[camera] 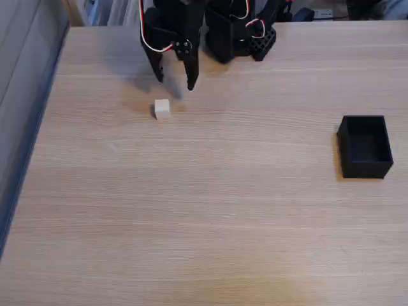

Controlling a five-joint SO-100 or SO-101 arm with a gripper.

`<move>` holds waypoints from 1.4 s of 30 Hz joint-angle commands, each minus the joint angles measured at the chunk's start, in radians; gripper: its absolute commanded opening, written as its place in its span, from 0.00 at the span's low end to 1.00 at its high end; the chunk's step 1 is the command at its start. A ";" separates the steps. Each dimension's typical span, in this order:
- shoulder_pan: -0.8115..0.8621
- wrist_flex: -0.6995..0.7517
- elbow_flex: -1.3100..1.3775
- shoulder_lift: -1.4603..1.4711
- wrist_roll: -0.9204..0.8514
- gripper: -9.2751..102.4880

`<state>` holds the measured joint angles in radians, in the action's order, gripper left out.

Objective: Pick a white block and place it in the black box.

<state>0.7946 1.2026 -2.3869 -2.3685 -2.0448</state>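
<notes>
Gripper (174,84) gapes above white block (162,109), unobstructed.

Matte black arm (191,25), blocky printed housings, red and white wires looping along it, two tapered black fingers (191,76), perforated base

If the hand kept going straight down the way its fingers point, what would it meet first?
Probably the bare wooden table, or the edge of the tiny white cube. The open hand seems slightly behind the cube; depth is unclear.
</notes>
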 commanded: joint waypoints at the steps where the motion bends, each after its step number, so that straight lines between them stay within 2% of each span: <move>1: 0.017 -0.051 0.043 0.051 -0.003 0.33; 16: 0.106 -0.175 0.089 0.255 -0.077 0.33; 29: 0.086 -0.193 0.118 0.327 -0.075 0.33; 42: 0.043 -0.282 0.112 0.397 -0.044 0.33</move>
<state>0.8406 0.9357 -2.2994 -1.9758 -2.0970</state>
